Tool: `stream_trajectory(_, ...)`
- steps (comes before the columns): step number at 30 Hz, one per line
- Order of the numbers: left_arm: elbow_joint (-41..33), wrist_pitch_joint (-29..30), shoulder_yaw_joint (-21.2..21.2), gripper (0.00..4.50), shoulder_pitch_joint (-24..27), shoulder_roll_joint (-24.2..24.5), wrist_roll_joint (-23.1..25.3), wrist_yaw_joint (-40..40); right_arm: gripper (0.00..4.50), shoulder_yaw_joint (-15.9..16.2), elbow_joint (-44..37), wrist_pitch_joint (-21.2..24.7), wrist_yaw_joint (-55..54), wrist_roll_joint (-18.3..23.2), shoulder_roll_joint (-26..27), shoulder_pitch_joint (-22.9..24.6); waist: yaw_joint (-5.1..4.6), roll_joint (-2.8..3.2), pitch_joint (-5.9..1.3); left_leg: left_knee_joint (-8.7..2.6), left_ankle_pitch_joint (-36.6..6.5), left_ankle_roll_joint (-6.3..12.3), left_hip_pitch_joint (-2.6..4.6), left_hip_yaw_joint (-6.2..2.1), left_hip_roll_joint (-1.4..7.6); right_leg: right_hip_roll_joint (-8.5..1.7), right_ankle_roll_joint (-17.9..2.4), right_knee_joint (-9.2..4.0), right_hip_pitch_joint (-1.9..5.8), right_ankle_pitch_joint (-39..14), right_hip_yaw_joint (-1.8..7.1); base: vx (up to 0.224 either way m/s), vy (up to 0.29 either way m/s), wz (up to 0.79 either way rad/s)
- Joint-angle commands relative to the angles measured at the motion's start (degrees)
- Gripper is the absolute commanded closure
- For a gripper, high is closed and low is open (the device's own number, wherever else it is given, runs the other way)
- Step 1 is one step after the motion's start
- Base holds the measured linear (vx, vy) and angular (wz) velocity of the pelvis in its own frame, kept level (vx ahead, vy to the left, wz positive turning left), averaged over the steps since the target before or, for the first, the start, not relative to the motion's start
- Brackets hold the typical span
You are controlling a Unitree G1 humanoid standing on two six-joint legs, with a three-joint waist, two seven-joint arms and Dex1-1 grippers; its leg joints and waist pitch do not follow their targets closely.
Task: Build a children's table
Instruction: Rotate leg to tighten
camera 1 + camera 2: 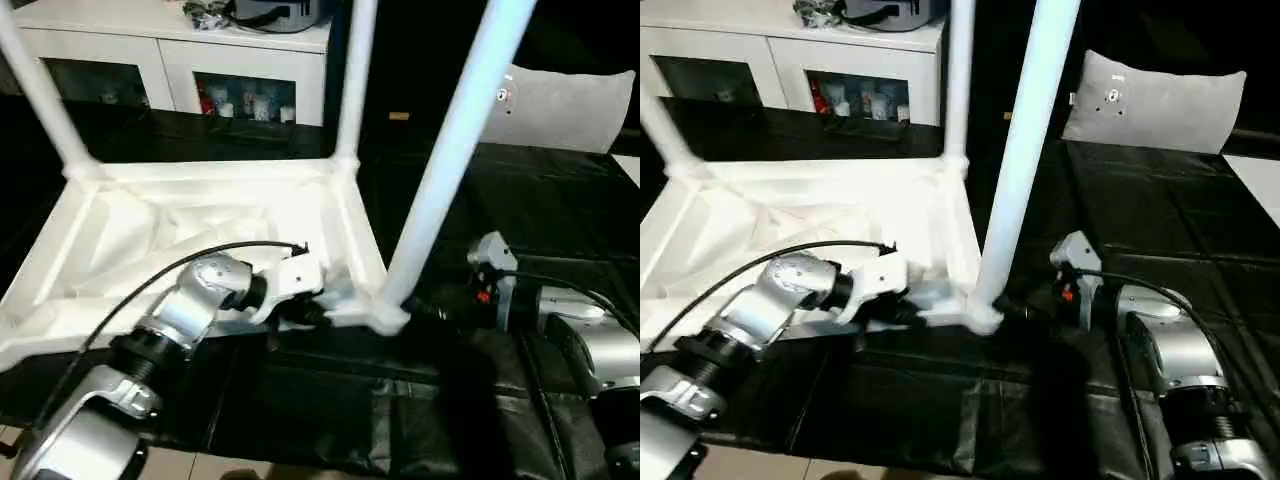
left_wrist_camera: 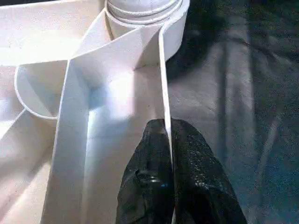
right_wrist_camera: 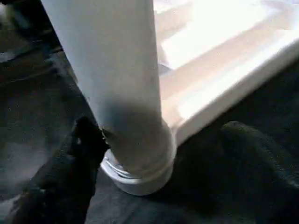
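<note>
tabletop (image 1: 200, 220) upside down on black mat, three legs up | left gripper (image 2: 167, 154) pinched on its rim | right gripper (image 3: 154, 154) fingers apart around near leg (image 1: 450, 160) | next I grip that leg

White tabletop (image 1: 200, 215) & legs (image 1: 455, 150), black cloth (image 1: 1160, 220), grey pillow (image 1: 1155, 105).

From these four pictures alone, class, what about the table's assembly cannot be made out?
- Legs' upper ends: cut off by the top edge, both eye views.
- Tabletop's near-left corner socket: cut off by the left edge, eye views.
- Whether the near leg is fully seated: right wrist view, socket rim hides the joint.
</note>
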Motion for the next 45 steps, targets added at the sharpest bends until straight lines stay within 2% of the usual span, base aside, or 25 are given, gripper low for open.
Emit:
stream_trajectory(1, -0.1, -3.1, -3.8, 4.5, 0.3, 0.5, 1.5, -4.3, 0.63, 0.4, -0.5, 0.6, 4.7, 2.2, -1.3, -1.4, 0.1, -0.46, -3.17, -3.78, -10.1, 3.76, 0.11, -0.45, 2.53, -5.22, -9.4, -4.69, 3.08, -17.3, 2.81, 0.0, 0.0, 0.0)
stream_trajectory(4, 0.1, -3.9, -3.9, 4.5, 0.3, 0.8, 1.6, -5.1, 0.81, 0.9, -2.8, 1.7, 7.3, 3.4, -1.7, -0.6, 0.55, -0.39, -3.21, -3.81, -9.8, 3.61, 0.14, -0.48, 2.69, -5.2, -9.0, -4.57, 3.06, -17.4, 2.9, 0.0, 0.0, 0.0)
stream_trajectory(8, -0.2, -4.0, -4.0, 4.5, 0.4, 0.8, 1.3, -5.4, 1.16, 1.2, -3.6, 1.8, 7.8, 3.8, -1.2, -0.6, 1.07, -0.64, -3.24, -3.83, -9.5, 2.97, 0.23, -0.49, 2.64, -5.36, -9.0, -4.52, 2.93, -17.8, 2.96, 0.0, 0.0, 0.0)
stream_trajectory(10, -0.1, -4.2, -3.9, 4.5, 0.4, 0.6, 1.2, -5.4, 1.24, 1.7, -3.6, 2.0, 8.2, 4.0, -0.7, -0.9, 1.06, -0.64, -3.28, -3.84, -9.1, 2.82, 0.15, -0.51, 2.61, -5.25, -9.1, -4.39, 2.94, -17.1, 2.93, 0.0, 0.0, 0.0)
stream_trajectory(12, 0.0, -4.3, -3.9, 4.5, 0.4, 0.5, 1.3, -5.3, 1.53, 2.0, -3.7, 2.2, 8.6, 4.0, -0.6, -1.0, 1.09, -0.83, -3.32, -3.78, -8.8, 2.96, 0.13, -0.48, 2.57, -5.29, -9.1, -4.32, 2.95, -16.9, 2.9, 0.0, 0.0, 0.0)
stream_trajectory(16, 0.4, -4.3, -3.5, 4.5, 0.5, 0.1, 1.5, -4.9, 1.72, 2.7, -5.1, 4.5, 10.0, 5.0, -0.8, -0.8, 1.15, -0.86, -3.28, -3.8, -8.7, 3.05, 0.12, -0.48, 2.6, -5.26, -8.7, -4.38, 2.95, -17.4, 2.9, 0.0, 0.0, 0.0)
stream_trajectory(17, 0.4, -4.3, -3.5, 4.5, 0.5, 0.1, 1.4, -4.8, 1.97, 2.8, -5.3, 4.6, 10.0, 5.2, -0.8, -0.7, 1.17, -0.83, -3.27, -3.8, -8.7, 3.0, 0.12, -0.48, 2.6, -5.28, -8.6, -4.41, 2.93, -17.5, 2.92, 0.0, 0.0, 0.0)
stream_trajectory(20, 0.4, -4.2, -3.5, 4.5, 0.6, 0.1, 1.4, -4.7, 2.1, 2.8, -5.5, 5.2, 10.2, 5.7, -0.7, -0.5, 1.18, -0.85, -3.28, -3.83, -8.7, 2.8, 0.14, -0.48, 2.56, -5.27, -8.6, -4.45, 2.93, -17.7, 2.91, 0.0, 0.0, 0.0)
stream_trajectory(22, 0.5, -4.2, -3.5, 4.5, 0.7, 0.0, 1.5, -4.6, 2.39, 2.8, -6.0, 5.7, 10.4, 5.9, -0.7, -0.2, 1.22, -0.83, -3.31, -3.81, -8.7, 2.72, 0.14, -0.49, 2.56, -5.29, -8.6, -4.41, 2.95, -17.5, 2.92, 0.0, 0.0, 0.0)
stream_trajectory(28, 0.3, -2.8, -2.8, 4.5, 0.9, -0.5, 0.7, -4.3, 2.49, 2.6, -7.9, 6.9, 9.2, 6.6, -0.1, 1.1, 1.28, -1.02, -3.27, -3.78, -8.3, 2.68, 0.07, -0.43, 2.51, -5.3, -8.3, -4.43, 2.99, -17.6, 2.96, 0.0, 0.0, 0.0)
stream_trajectory(31, -1.2, 2.4, -0.8, 4.5, 1.1, -2.4, -1.2, -2.1, 2.51, 2.0, -9.3, 8.7, 3.7, 6.0, 1.9, 2.0, 1.17, -0.89, -3.16, -3.95, -9.0, 2.2, 0.13, -0.53, 2.52, -5.34, -7.7, -4.6, 2.93, -19.6, 2.96, 0.0, 0.0, 0.0)
stream_trajectory(33, -1.4, 3.3, -0.4, 4.5, 1.1, -2.9, -1.5, -1.5, 2.51, 1.9, -9.3, 8.5, 2.4, 5.5, 2.4, 2.0, 0.76, -0.96, -2.95, -4.03, -10.9, 1.71, 0.2, -0.62, 2.26, -5.47, -6.4, -5.32, 2.8, -24.6, 2.79, 0.0, 0.0, 0.0)
stream_trajectory(36, -1.2, 11.2, 2.8, 4.5, 0.0, -8.0, -1.7, 7.4, 2.53, -0.9, -4.6, 9.6, -16.1, 0.2, 8.9, -0.5, 0.04, -0.9, -2.78, -4.19, -11.3, 0.29, 0.25, -0.74, 2.18, -5.42, -5.4, -5.63, 2.46, -28.0, 2.69, 0.0, 0.0, 0.0)
stream_trajectory(38, -1.2, 14.7, 4.2, 4.5, -0.6, -10.5, -1.9, 11.2, 2.56, -2.1, -3.7, 11.5, -23.9, -0.9, 12.3, -2.2, -0.83, -0.74, -2.94, -4.44, -11.9, -0.43, -0.08, -1.15, 2.02, -5.54, -4.4, -5.72, 2.91, -29.4, 2.37, 0.0, 0.0, 0.0)
stream_trajectory(39, -1.1, 16.3, 5.1, 4.5, -0.9, -12.0, -2.2, 13.5, 2.57, -3.0, -2.9, 12.2, -28.6, -1.6, 14.4, -3.2, -1.52, -0.76, -2.91, -4.5, -12.2, -0.9, -0.09, -1.2, 2.09, -5.43, -4.6, -5.65, 2.71, -28.7, 2.42, 0.0, 0.0, 0.0)
stream_trajectory(40, -1.1, 17.2, 5.7, 4.5, -1.1, -13.0, -2.4, 14.9, 2.57, -3.6, -2.6, 12.6, -31.6, -2.0, 15.7, -3.8, -1.78, -0.67, -2.97, -4.42, -12.3, -1.02, 0.06, -1.19, 2.01, -5.35, -4.9, -5.68, 2.59, -28.2, 2.42, 0.0, 0.0, 0.0)
stream_trajectory(41, -1.1, 18.1, 6.2, 4.5, -1.4, -14.2, -2.3, 16.9, 2.57, -4.0, -1.8, 12.9, -35.8, -3.1, 17.1, -4.7, -2.25, -0.9, -3.11, -4.23, -11.8, -0.61, -0.18, -1.13, 1.83, -5.42, -5.1, -5.69, 2.89, -26.9, 2.51, 0.0, 0.0, 0.0)
stream_trajectory(43, -0.2, 18.3, 6.8, 4.5, -2.1, -16.3, -1.1, 21.2, 2.57, -4.3, -0.4, 12.0, -42.6, -5.6, 19.3, -6.1, -2.66, -0.92, -3.07, -4.11, -10.8, 0.02, -0.1, -0.87, 1.78, -5.22, -5.6, -5.61, 2.58, -24.8, 2.75, 0.0, 0.0, 0.0)
stream_trajectory(45, 0.4, 18.0, 6.6, 4.5, -2.4, -18.1, 0.3, 24.1, 2.57, -4.5, 0.1, 10.4, -45.1, -6.4, 21.2, -6.5, -2.69, -0.98, -3.28, -3.98, -8.9, 0.66, -0.22, -0.73, 1.63, -5.1, -5.7, -5.37, 2.85, -22.1, 2.83, 0.0, 0.0, 0.0)
